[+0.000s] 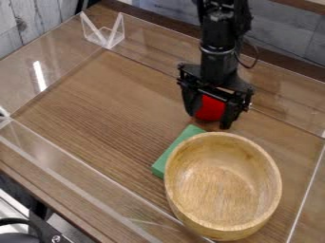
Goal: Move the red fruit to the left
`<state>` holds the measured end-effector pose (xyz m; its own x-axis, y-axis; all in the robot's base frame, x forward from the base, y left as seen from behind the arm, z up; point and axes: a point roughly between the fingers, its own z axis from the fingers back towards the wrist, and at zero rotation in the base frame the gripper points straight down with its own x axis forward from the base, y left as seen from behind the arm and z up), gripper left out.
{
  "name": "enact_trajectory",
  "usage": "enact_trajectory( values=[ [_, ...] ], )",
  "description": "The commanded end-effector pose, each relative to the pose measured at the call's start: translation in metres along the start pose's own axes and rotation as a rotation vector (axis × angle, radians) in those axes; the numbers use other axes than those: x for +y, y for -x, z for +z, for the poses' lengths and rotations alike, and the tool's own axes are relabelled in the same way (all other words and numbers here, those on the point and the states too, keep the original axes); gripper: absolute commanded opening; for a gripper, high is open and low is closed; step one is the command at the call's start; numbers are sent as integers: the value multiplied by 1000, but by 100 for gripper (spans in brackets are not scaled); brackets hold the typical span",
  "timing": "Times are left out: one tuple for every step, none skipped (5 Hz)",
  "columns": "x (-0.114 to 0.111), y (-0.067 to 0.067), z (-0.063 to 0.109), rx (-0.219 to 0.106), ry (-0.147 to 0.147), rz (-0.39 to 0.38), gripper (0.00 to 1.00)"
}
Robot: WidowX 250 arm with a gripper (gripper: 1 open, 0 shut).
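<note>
Setting: wooden tabletop (102, 104) inside a clear acrylic enclosure (38, 71); single arm reaching down from the top of the view.
Gripper (212, 109): pointed straight down, jaws closed in, one finger on each side of the fruit; squeeze visible, fruit apparently held.
Red fruit (214, 106): on the table right of centre, between the closed-in fingers, largely masked by them; both fingers against its sides.
Green pad (176, 152): flat rectangle, just in front of the fruit, partly tucked under the bowl.
Wooden bowl (223, 182): near-right corner, empty, close to the fruit's front side.
Step in hand (judged): the grasp; jaws closed in on the fruit.
Task progress (judged): early; fruit not yet shifted toward the left side.
Risk 1: off-centre grip, round ball squirting out and rolling toward the bowl or pad.
Risk 2: fingertips too low, scraping the wood or snagging the pad's edge.
Risk 3: grip too high on the sphere, fruit slipping out during the lift.
Risk 4: leftward carry too low, fruit dragging on the table.
</note>
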<state>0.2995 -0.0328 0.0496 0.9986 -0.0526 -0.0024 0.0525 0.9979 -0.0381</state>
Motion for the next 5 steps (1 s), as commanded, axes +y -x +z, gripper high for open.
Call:
enact_trajectory(
  values=[
    [8, -13, 4, -65, 5, -39, 100],
    [20, -13, -5, -92, 9, -62, 100],
    [26, -14, -12, -105, 12, -53, 100],
    [22, -22, -15, -116, 9, -24, 100],
    [17, -30, -16, -128, 5, 6, 100]
  ],
)
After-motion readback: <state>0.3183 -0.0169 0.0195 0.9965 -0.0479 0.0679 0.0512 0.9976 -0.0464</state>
